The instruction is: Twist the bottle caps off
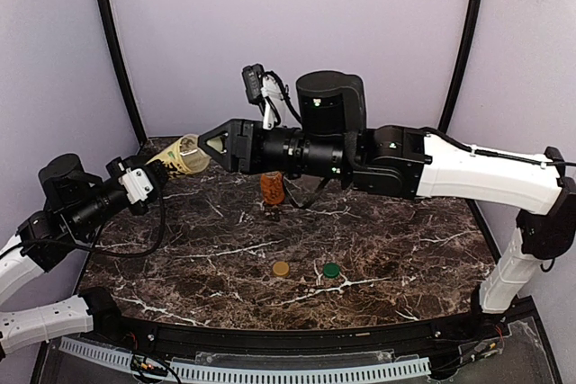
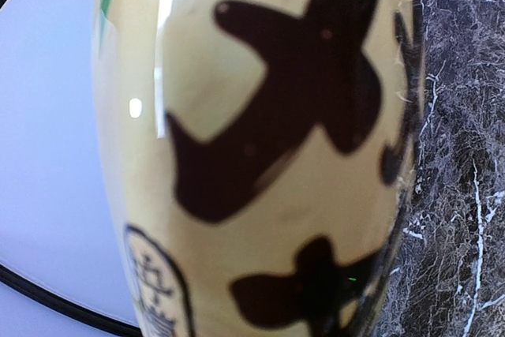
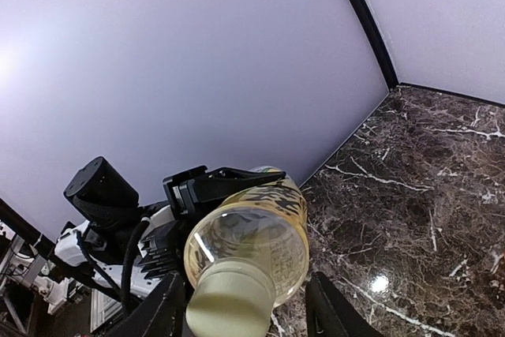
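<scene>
**A:** What sits closest to the arm bases?

**B:** Two loose caps on the marble table. A tan cap lies straight to the near side of the orange bottle, and a green cap lies to its near side and a little right.

**A:** And the orange bottle itself?

**B:** It stands upright mid-table, its top tucked under the right arm.

**A:** Farther back?

**B:** Left of the orange bottle and beyond it, the yellow-labelled bottle hangs above the table, tipped nearly onto its side. The left gripper is clamped around its body.

**A:** The right gripper?

**B:** It is at the bottle's white cap. Its fingers are spread to either side. One is against the cap and the other stands off with a gap, so nothing is gripped.
</scene>
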Controlling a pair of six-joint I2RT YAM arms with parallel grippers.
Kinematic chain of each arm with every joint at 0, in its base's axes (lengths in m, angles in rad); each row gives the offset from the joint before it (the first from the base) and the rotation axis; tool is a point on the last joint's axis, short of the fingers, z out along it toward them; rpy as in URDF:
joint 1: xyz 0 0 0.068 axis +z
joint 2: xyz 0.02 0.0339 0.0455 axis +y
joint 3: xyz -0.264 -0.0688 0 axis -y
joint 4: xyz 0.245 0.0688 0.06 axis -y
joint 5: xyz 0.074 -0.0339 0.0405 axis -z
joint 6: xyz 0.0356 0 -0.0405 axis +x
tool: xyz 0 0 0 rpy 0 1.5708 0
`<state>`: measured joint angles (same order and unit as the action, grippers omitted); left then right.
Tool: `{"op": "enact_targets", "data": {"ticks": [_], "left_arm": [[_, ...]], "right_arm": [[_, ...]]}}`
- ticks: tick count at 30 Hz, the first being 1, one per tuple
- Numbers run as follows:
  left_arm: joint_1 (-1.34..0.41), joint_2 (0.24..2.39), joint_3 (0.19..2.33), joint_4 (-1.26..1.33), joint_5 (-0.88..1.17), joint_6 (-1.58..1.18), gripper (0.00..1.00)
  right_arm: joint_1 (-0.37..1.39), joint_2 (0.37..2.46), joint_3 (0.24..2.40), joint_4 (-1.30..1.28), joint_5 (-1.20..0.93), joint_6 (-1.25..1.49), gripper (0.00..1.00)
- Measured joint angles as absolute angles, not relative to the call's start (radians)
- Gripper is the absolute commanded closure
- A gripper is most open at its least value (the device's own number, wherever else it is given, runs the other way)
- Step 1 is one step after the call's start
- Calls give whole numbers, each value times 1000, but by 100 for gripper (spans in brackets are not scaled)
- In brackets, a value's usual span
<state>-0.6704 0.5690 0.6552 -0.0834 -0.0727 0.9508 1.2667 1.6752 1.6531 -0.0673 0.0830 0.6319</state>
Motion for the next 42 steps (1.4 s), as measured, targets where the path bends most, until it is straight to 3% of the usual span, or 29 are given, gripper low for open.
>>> {"op": "enact_targets", "data": {"ticks": [4, 6, 7, 15, 24, 32, 42], "left_arm": [[-670, 567, 655, -84, -73, 958, 79], [-670, 567, 653, -86, -82, 963, 79], [-670, 568, 653, -87, -85, 965, 79], [-670, 558, 655, -124, -70, 965, 79], [-684, 561, 715, -412, 201, 930, 79], [-691, 570, 763, -526, 386, 921, 79], [-691, 616, 770, -561, 423, 966, 80]], "right_arm": [[1263, 1687, 1657, -68, 68, 659, 75], [1264, 1687, 1657, -68, 65, 657, 99], [1264, 1687, 1657, -73, 70, 655, 100], [1263, 1676, 1640, -78, 17, 510, 100], [1311, 1551, 1487, -183, -116, -155, 100], [1404, 1508, 1487, -279, -37, -669, 100], [1464, 1514, 1497, -374, 116, -1082, 100]]}}
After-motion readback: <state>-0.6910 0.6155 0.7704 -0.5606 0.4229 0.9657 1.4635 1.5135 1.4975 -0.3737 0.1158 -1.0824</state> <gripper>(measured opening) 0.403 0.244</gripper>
